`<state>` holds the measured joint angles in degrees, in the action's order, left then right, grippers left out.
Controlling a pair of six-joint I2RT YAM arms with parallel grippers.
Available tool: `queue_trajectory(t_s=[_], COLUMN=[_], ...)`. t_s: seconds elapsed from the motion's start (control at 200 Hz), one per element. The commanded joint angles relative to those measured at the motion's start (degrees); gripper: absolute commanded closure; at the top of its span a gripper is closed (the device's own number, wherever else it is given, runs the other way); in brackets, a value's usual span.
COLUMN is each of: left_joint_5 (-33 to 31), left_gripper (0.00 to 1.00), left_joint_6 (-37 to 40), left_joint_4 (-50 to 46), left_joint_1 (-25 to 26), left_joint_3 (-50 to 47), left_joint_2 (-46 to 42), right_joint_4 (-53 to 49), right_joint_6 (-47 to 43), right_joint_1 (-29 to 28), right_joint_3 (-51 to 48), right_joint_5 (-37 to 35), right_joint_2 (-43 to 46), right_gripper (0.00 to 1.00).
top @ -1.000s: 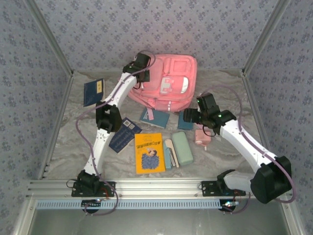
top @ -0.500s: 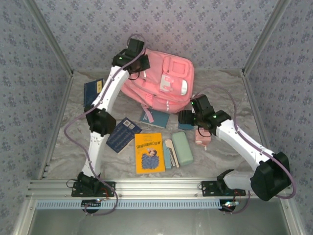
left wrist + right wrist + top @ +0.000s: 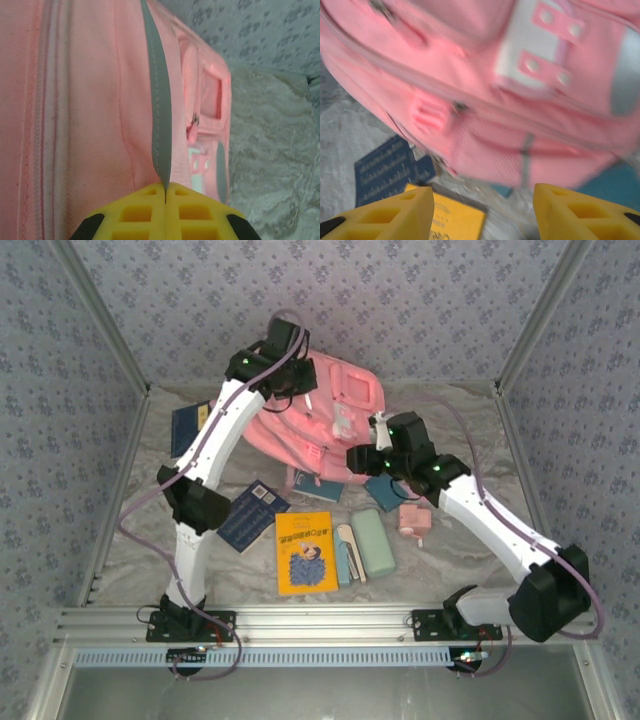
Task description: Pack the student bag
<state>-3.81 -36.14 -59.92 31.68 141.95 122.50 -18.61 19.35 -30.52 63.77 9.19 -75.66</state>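
Observation:
The student bag (image 3: 330,415) is a big pink backpack at the back of the table, its left side pulled up off the surface. My left gripper (image 3: 298,375) is at the bag's upper left edge. In the left wrist view it (image 3: 165,187) is shut on a grey trim strip (image 3: 159,115) of the pink fabric (image 3: 85,110). My right gripper (image 3: 356,455) hovers at the bag's lower front edge. In the right wrist view it (image 3: 482,215) is open, nothing between its yellow fingers (image 3: 395,215), with the bag's front pockets (image 3: 535,95) just ahead.
In front of the bag lie a yellow book (image 3: 305,552), a green pencil case (image 3: 372,542), a navy notebook (image 3: 253,515), a teal book (image 3: 318,481) and a small pink item (image 3: 413,520). A blue book (image 3: 190,428) lies at the left wall.
My left gripper has risen with the bag's edge, tilting the bag up and to the left. My right gripper has moved left towards the bag's front, and its jaws have narrowed.

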Motion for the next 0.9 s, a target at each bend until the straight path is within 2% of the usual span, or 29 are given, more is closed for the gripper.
queue_trajectory(t_s=[0.0, 0.115, 0.36, 0.56, 0.62, 0.675, 0.814, 0.894], left_joint_5=[2.96, 3.77, 6.58, 8.98, 9.3, 9.52, 10.9, 11.04], left_gripper=[1.0, 1.0, 1.0, 1.0, 1.0, 1.0, 1.0, 1.0], left_joint_6=[-2.93, -3.66, -2.49, -2.75, -2.58, -2.53, -2.76, -2.71], left_joint_4=[6.15, 9.56, 10.61, 12.33, 12.47, 12.63, 13.91, 13.64], left_joint_1=[0.73, 0.67, -0.18, -1.53, -1.8, -2.1, -2.91, -3.5], left_joint_3=[-8.77, -17.09, -23.04, -26.01, -26.43, -26.85, -28.27, -28.24], left_joint_2=[-8.83, -13.58, -16.04, -17.46, -17.47, -17.47, -17.38, -17.04], right_joint_4=[7.78, 17.1, 26.25, 25.82, 26.0, 26.14, 27.31, 26.05], right_joint_6=[-2.04, -7.06, -18.05, -16.68, -15.56, -14.07, -11.49, -10.78], right_joint_1=[-0.83, -2.76, -3.67, -1.28, -0.76, -0.41, -0.2, -0.26], right_joint_3=[4.03, 3.76, 2.94, 7.19, 8.61, 9.96, 12.3, 13.42], right_joint_5=[4.98, 9.41, 10.87, 17.83, 21.19, 23.35, 27.26, 26.53], right_joint_2=[-5.05, -8.62, -14.63, -19.74, -21.9, -23.55, -27.28, -29.2], right_gripper=[0.4, 0.41, 0.4, 0.44, 0.49, 0.51, 0.52, 0.5])
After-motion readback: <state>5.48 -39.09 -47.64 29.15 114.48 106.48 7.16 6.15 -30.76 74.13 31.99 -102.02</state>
